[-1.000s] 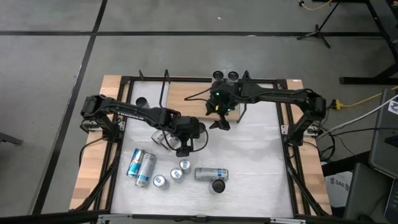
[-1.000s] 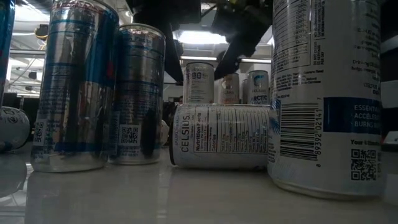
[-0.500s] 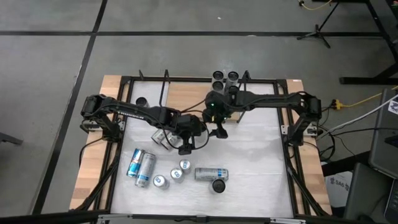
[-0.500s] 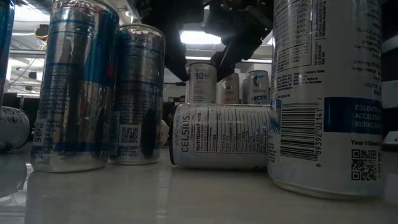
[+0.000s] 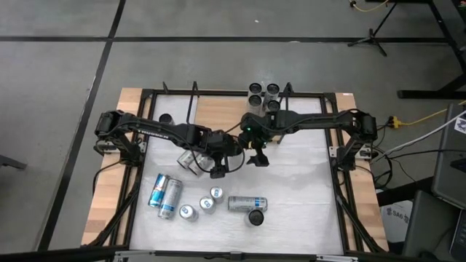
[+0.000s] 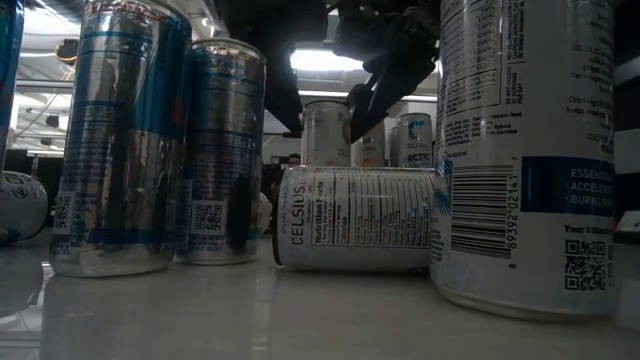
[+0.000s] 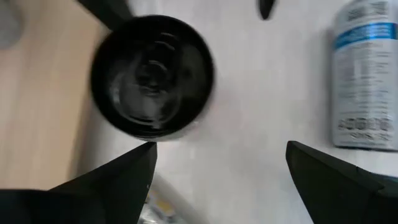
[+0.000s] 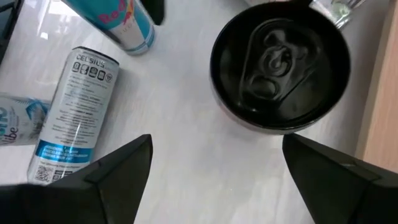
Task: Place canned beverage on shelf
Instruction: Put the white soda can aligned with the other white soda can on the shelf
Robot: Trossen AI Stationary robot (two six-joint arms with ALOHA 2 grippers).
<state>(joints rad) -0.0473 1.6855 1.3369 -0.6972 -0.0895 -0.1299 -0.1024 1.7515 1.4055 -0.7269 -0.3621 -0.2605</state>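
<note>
A black-topped can stands upright on the white table beside the wooden board's edge; it shows in the left wrist view and the right wrist view. The arms hide it in the high view. My left gripper is open above and beside it, and so is my right gripper from the other side. The shelf, a light-brown board in a black rod frame, lies at the table's far side. Several cans stand at its far right end and one dark can at its left.
A white Celsius can lies on its side near the front, with a black can by it. Two tall cans lie and small upright ones stand front left. A silver can lies by my left gripper.
My right gripper has come away from the cans at the shelf's far end, toward the table's near edge, and now hangs close to my left gripper. My left gripper has shifted a little toward the table's right edge.
</note>
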